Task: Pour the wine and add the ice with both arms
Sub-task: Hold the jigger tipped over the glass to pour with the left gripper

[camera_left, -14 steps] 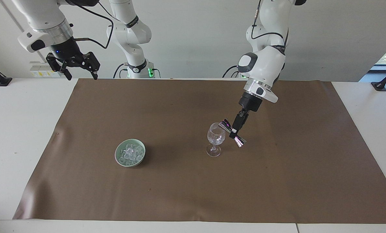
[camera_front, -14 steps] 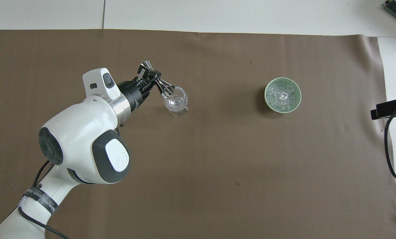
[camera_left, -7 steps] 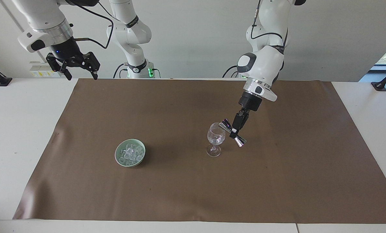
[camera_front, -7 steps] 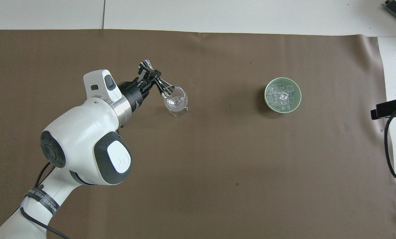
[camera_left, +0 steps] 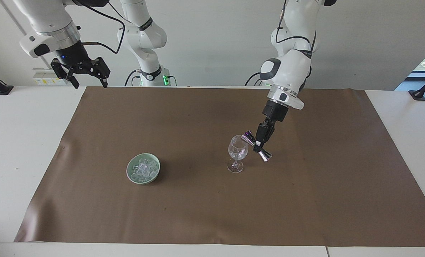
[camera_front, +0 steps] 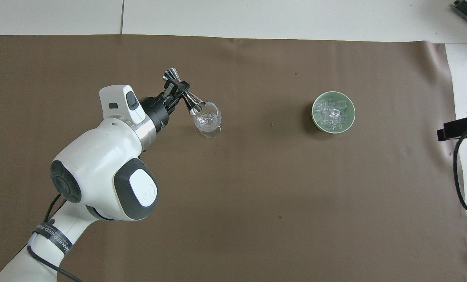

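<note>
Ice sits in green bowl, toward right arm's end from the glass. I see left gripper clenched on jigger, tipped over glass rim. Right gripper released, waiting above bench edge.

Over the last second the left arm drew back slightly toward its own base: in the facing view its white wrist housing sat a little higher than before, and in the overhead view the elbow shell moved a short way toward the middle of the table. The left gripper rose slightly with it, carrying the metal jigger it was clamped on. The jigger's tilt changed a little; its free end pointed farther from the robots in the overhead view, while its lower cup came slightly up at the rim of the stemmed glass.
</note>
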Controlling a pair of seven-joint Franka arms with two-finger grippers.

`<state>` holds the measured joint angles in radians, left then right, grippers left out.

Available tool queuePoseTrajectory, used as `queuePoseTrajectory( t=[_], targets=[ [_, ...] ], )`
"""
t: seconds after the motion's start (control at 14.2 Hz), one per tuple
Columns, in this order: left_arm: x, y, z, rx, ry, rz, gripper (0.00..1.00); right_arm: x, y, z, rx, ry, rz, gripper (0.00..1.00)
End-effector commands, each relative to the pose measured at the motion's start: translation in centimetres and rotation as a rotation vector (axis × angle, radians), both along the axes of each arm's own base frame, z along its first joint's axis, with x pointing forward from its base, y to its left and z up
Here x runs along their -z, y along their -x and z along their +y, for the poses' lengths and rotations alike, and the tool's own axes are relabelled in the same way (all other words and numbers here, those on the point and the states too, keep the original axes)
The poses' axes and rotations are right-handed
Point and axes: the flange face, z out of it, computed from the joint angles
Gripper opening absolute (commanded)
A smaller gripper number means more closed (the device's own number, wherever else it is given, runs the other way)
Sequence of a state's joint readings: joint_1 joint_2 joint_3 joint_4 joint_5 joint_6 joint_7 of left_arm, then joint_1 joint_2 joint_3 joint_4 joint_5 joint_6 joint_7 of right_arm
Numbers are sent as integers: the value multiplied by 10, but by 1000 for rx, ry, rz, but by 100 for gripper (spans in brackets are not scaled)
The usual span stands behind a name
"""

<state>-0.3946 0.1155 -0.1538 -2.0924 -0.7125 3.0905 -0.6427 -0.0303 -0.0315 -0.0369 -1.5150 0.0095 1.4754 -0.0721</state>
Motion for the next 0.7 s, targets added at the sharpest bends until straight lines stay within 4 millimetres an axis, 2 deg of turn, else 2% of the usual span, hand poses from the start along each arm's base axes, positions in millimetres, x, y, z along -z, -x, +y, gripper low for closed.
queuePoseTrajectory(
  t=[0.0,0.63],
  targets=[
    [-2,12,2,13,-36,-40,0,0,3,-1,-3,-17,-5,100],
    [-2,14,-4,0,-34,-77,0,0,3,-1,-2,-17,-6,100]
  ],
)
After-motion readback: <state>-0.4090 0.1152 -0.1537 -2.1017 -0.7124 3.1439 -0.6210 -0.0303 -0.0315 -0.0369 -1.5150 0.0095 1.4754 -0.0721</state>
